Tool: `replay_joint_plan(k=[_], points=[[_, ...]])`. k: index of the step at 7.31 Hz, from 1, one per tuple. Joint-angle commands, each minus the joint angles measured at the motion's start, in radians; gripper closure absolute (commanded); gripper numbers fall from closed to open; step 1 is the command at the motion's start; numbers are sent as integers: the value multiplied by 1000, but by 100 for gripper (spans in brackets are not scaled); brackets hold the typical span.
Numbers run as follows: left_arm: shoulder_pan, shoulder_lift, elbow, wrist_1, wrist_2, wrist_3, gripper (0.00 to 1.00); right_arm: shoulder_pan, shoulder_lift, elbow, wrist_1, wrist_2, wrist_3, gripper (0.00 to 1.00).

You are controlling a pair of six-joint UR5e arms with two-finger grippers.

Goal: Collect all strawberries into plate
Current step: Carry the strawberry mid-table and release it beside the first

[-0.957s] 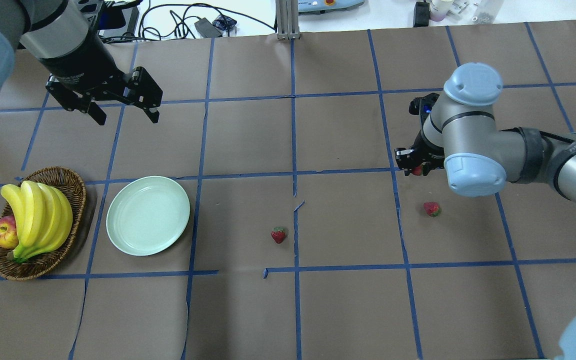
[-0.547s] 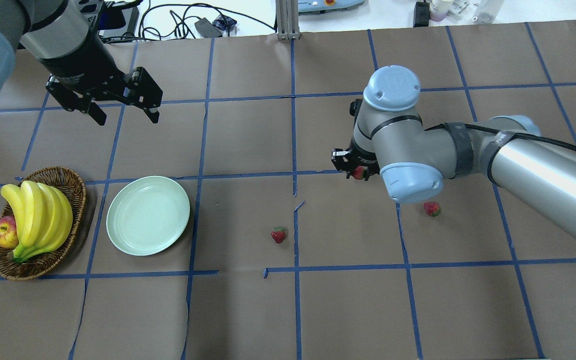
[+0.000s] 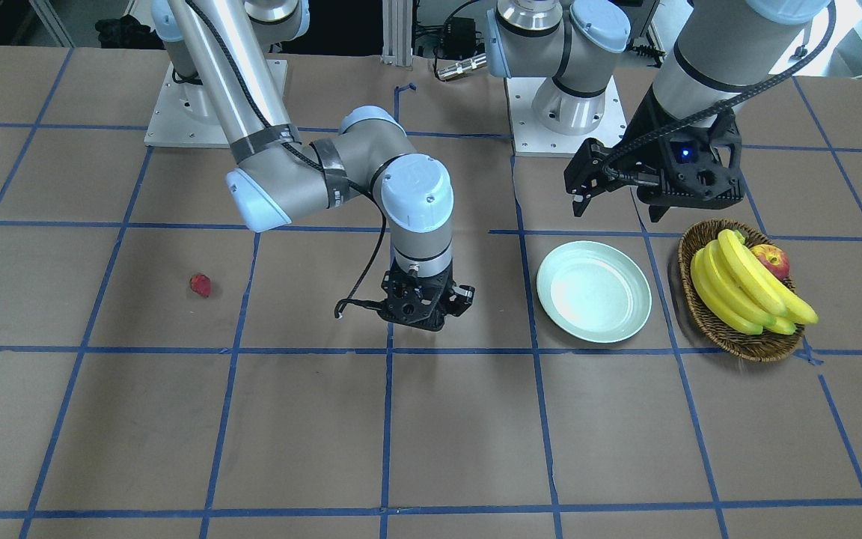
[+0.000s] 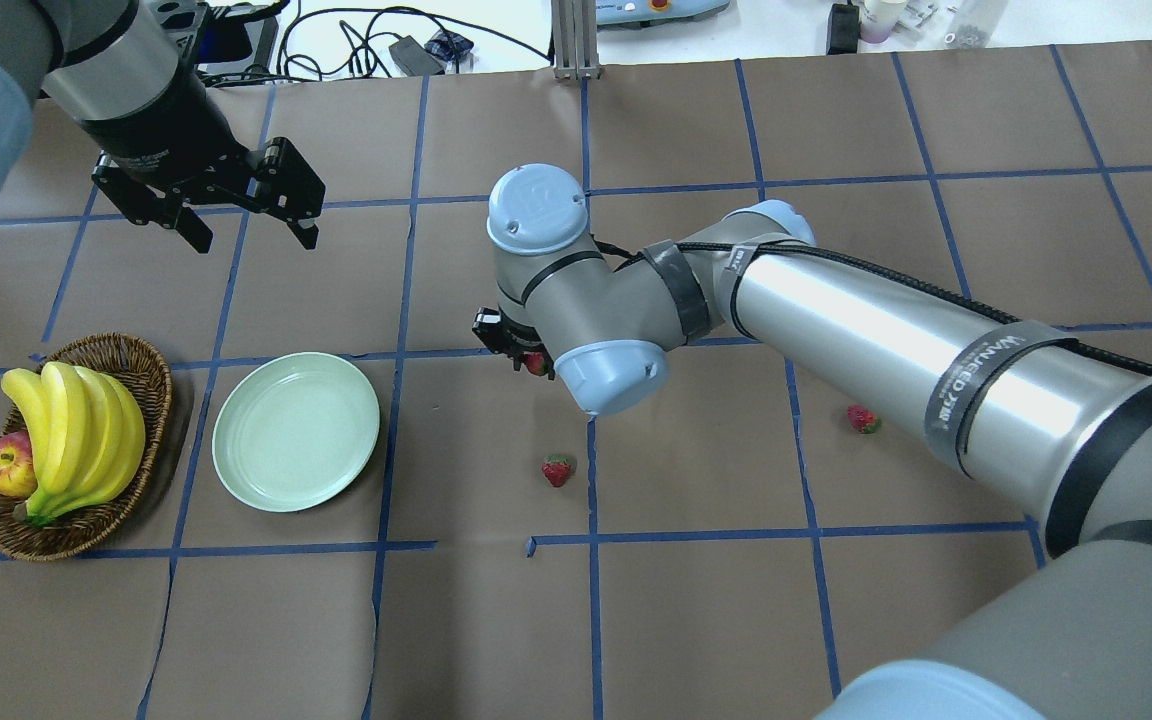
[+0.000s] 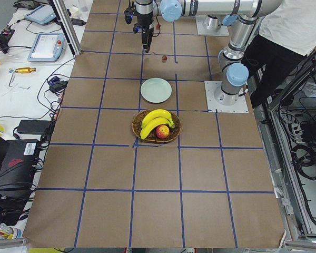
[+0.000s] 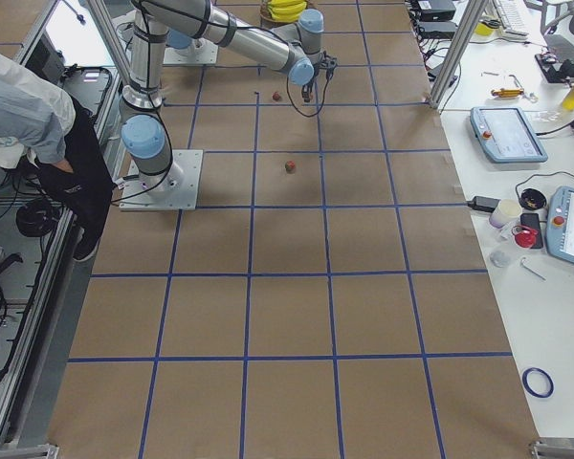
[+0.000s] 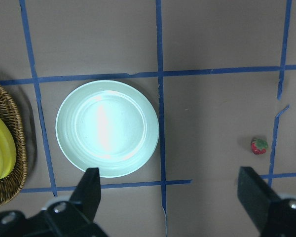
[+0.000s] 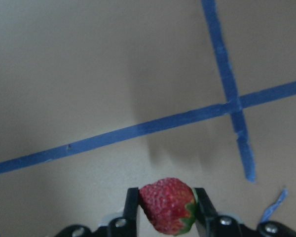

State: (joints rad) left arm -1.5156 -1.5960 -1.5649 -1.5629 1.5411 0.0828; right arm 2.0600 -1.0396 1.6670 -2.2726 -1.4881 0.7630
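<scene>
My right gripper (image 4: 524, 357) is shut on one strawberry (image 8: 166, 205), held above the table's middle, right of the pale green plate (image 4: 296, 431). The plate holds nothing; it also shows in the left wrist view (image 7: 107, 128). A second strawberry (image 4: 557, 469) lies on the paper near the centre line and shows in the left wrist view (image 7: 259, 146). A third strawberry (image 4: 863, 418) lies farther right, under my right forearm. My left gripper (image 4: 256, 240) is open and empty, high above the table beyond the plate.
A wicker basket (image 4: 151, 350) with bananas (image 4: 76, 420) and an apple (image 4: 6, 465) stands just left of the plate. Cables and devices lie past the table's far edge. A person (image 5: 284, 31) stands by the robot's bases.
My right arm has swept left across the table with the strawberry in its gripper, from the right side to the middle. The left arm has not moved.
</scene>
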Motion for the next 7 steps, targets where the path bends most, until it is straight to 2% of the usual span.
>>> replay_joint_plan(k=[1,2,4,5,6,7], points=[[0,4,-9,15,2,2,0,32,18,25,-11,28,25,72],[0,4,-9,15,4,2,0,34,12,45,-8,28,25,1],[0,4,-9,15,4,2,0,22,-31,54,-13,6,4,0],[0,4,-9,15,4,2,0,-7,-69,59,-2,-1,-118,0],[2,4,-9,15,5,3,0,-96,-110,91,21,-30,-196,0],[2,4,-9,15,5,3,0,-188,-187,173,27,-50,-305,0]])
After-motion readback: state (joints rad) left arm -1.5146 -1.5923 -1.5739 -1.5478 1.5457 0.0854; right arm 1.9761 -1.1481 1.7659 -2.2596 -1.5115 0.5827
